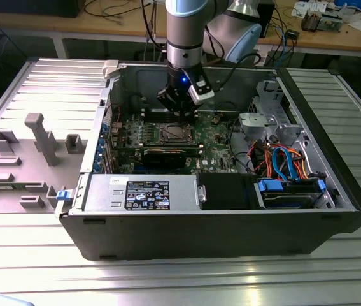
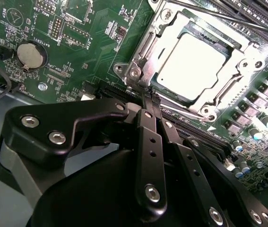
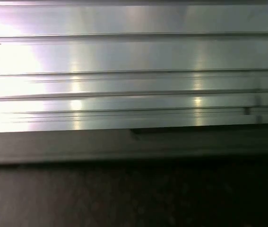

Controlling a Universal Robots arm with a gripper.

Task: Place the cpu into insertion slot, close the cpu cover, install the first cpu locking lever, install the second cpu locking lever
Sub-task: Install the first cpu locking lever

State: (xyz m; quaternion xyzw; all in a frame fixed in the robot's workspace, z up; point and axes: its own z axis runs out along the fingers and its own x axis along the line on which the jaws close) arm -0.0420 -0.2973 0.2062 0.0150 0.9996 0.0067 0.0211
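Observation:
The cpu (image 2: pixel 195 64), a pale silver square, lies in the insertion slot (image 1: pixel 163 135) on the green board inside the open computer case. The cpu cover (image 2: pixel 145 45), a silvery frame, lies flat around it. A thin lever rod (image 2: pixel 228 19) runs along one side of the socket. My gripper (image 2: pixel 150 97) is shut, its two black fingers pressed together, with the tips right at a corner of the socket frame; nothing visible sits between them. In the exterior view the gripper (image 1: pixel 179 115) hangs just behind the cpu (image 1: pixel 174 132).
A black graphics card (image 1: pixel 164 156) lies just in front of the socket, with memory slots (image 2: pixel 266 14) beside it. The power supply (image 1: pixel 142 191), drive cage (image 1: pixel 276 127) and orange and blue cables (image 1: pixel 282 159) fill the case. Grey fixture blocks (image 1: pixel 40 137) stand on the ribbed table (image 3: pixel 124 56).

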